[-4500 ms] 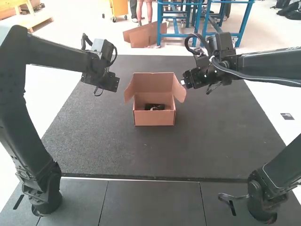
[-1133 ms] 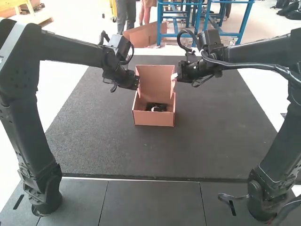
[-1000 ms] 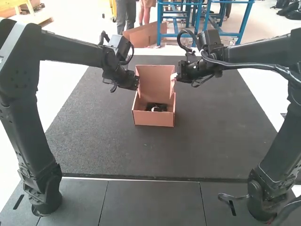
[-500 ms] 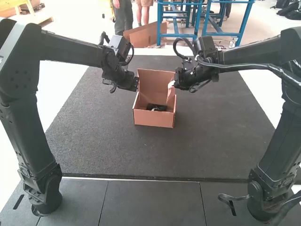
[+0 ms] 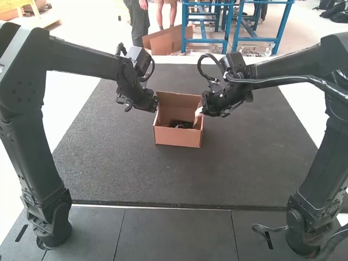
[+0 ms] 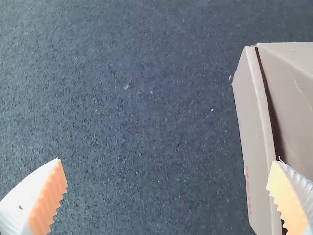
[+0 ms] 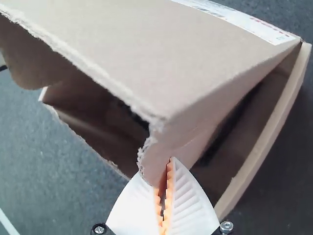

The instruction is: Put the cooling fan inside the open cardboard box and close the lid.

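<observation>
Presently, right pincer (image 7: pixel 165 171) pinching box flap (image 7: pixel 146 63)

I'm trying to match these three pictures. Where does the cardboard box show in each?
High view: cardboard box at the middle of the dark mat, between both arms.
Left wrist view: a box wall beside one of the left fingers.
Right wrist view: close up, its lid flap pinched by the right fingers.
Shared landmark: the dark mat under the box.
</observation>
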